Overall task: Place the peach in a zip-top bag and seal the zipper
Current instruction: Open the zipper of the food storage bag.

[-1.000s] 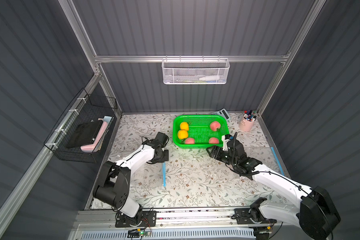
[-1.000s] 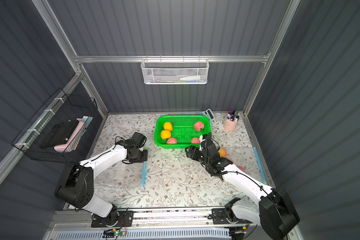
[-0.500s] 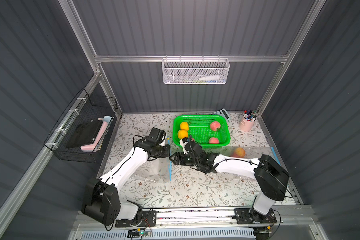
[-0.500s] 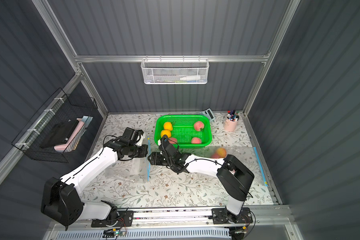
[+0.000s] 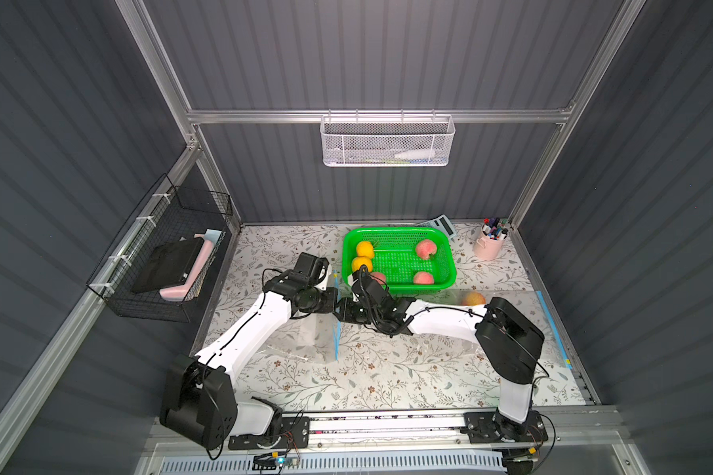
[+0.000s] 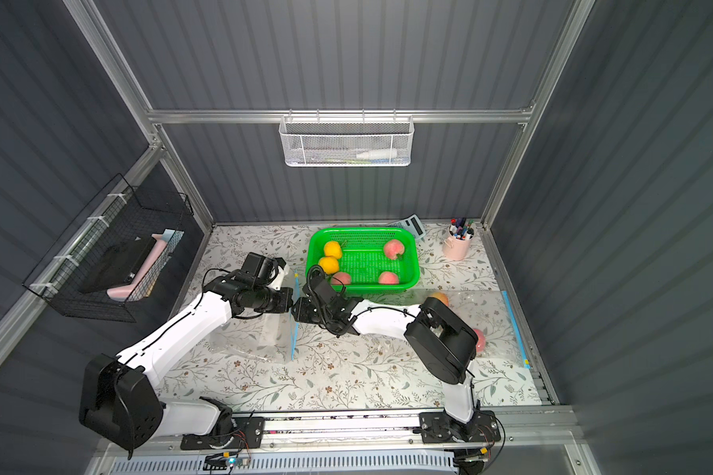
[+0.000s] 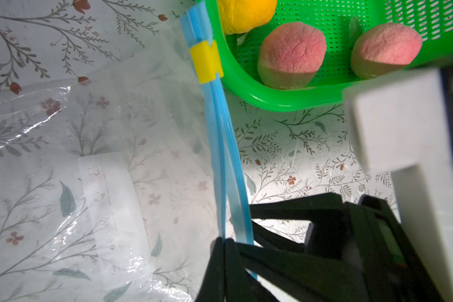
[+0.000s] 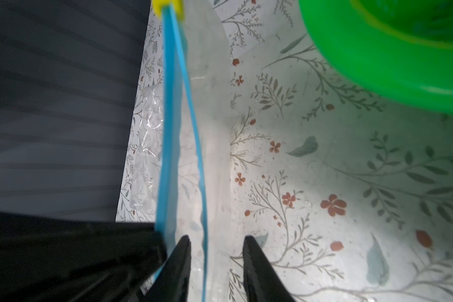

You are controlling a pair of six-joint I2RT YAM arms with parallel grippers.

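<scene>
two lips of the zip-top bag (image 7: 102,125) need parting: left claw (image 7: 224,247) clamps one, so right claw (image 8: 217,252), jaws narrowly apart astride the other, should close squarely.

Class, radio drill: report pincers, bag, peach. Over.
Left pincer shut on bag lip. Right pincer open astride opposite lip. Peaches in basket; bag empty; path clear.

Legend. White label panel (image 7: 113,204) printed on the clear zip-top bag (image 7: 50,117), left wrist view: a column of small outline pictograms, the uppermost a shirt, the next a round object with a loop, the lower ones too faint to identify. No letters or numbers are legible. The markings on the calculator (image 5: 441,225) are too small to read.
</scene>
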